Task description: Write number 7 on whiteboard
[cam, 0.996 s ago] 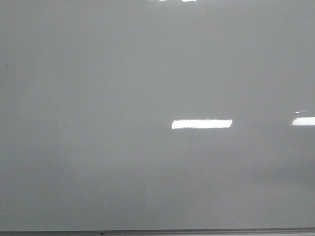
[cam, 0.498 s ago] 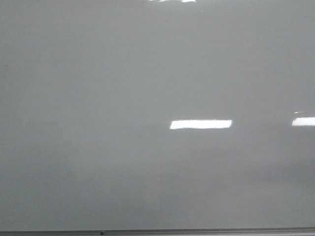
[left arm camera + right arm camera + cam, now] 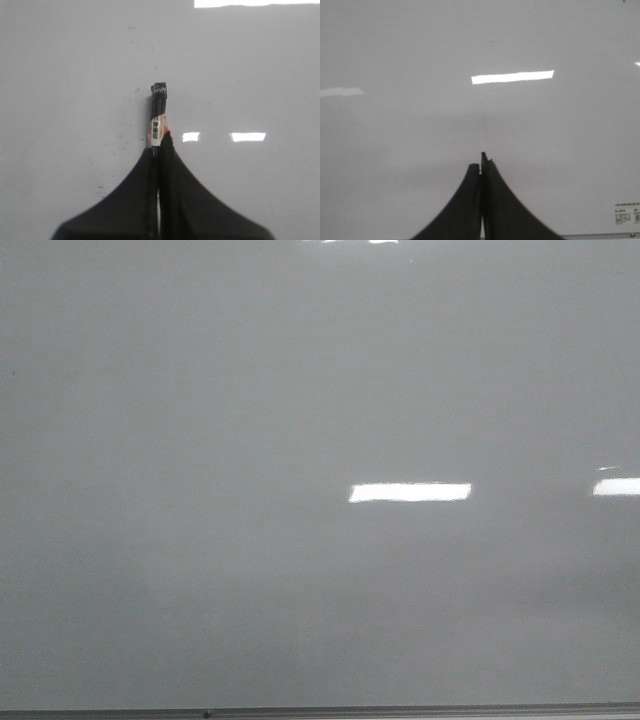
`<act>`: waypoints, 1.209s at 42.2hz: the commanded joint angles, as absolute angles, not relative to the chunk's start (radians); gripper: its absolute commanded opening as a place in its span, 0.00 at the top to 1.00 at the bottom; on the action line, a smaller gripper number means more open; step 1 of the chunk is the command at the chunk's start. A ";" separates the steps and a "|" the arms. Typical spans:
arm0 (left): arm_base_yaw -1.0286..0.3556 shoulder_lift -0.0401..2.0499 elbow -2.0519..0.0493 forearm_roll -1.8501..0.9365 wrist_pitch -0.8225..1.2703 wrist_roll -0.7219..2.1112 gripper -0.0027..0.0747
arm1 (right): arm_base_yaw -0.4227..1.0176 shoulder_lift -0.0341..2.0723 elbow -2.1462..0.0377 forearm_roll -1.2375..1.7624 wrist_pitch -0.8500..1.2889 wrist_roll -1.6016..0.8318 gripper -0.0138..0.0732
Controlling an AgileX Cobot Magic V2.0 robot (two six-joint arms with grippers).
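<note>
Left gripper (image 3: 159, 145): jaws clamped on a marker (image 3: 158, 116), long axis in line with the fingers, black end outward over the whiteboard (image 3: 75, 75).
Right gripper (image 3: 481, 162): jaws pressed together, empty; faint thin line (image 3: 483, 117) beyond (possibly ink).
Front view: board only, edge strip (image 3: 400, 710), glare.

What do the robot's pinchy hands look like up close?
Each end effector shows as two plain black fingers, wide at the base and curving in to a thin tip, like a pointed tent. The left end effector and the right end effector look alike. No cables or markings show on them, and the arms themselves are out of view.
</note>
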State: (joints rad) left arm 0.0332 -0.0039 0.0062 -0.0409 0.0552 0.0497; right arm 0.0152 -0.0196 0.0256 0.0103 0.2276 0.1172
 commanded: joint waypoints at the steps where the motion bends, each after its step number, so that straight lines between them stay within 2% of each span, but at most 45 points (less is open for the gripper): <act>1: 0.033 -0.019 -0.002 -0.041 -0.130 0.050 0.99 | 0.014 -0.029 -0.005 0.000 0.101 0.118 0.92; 8: 0.033 -0.010 -0.121 -0.041 -0.092 0.048 0.99 | 0.014 -0.022 -0.158 0.000 0.215 0.118 0.92; 19: 0.033 0.184 -0.366 -0.041 0.224 0.050 0.99 | 0.014 0.186 -0.453 0.000 0.342 0.118 0.92; 30: 0.033 0.356 -0.416 -0.041 0.232 0.050 0.99 | 0.014 0.401 -0.547 0.000 0.332 0.118 0.92; 34: 0.033 0.363 -0.416 -0.041 0.232 0.050 0.97 | 0.014 0.410 -0.546 0.012 0.330 0.118 0.86; 36: 0.033 0.363 -0.416 -0.041 0.232 0.050 0.92 | 0.014 0.410 -0.546 0.014 0.329 0.118 0.79; 39: 0.033 0.363 -0.416 -0.041 0.232 0.050 0.77 | 0.014 0.410 -0.546 0.014 0.329 0.118 0.65; 42: 0.033 0.363 -0.416 -0.041 0.232 0.050 0.55 | 0.014 0.410 -0.546 0.014 0.332 0.118 0.50; 43: 0.033 0.363 -0.416 -0.041 0.232 0.050 0.45 | 0.014 0.410 -0.546 0.014 0.332 0.118 0.43; 46: 0.033 0.363 -0.416 -0.041 0.225 0.050 0.24 | 0.014 0.410 -0.546 0.014 0.332 0.118 0.31; 48: 0.033 0.363 -0.416 -0.041 0.220 0.050 0.14 | 0.014 0.410 -0.546 0.014 0.332 0.118 0.25; 51: 0.033 0.363 -0.413 -0.050 0.207 0.047 0.09 | 0.014 0.410 -0.546 0.014 0.332 0.118 0.19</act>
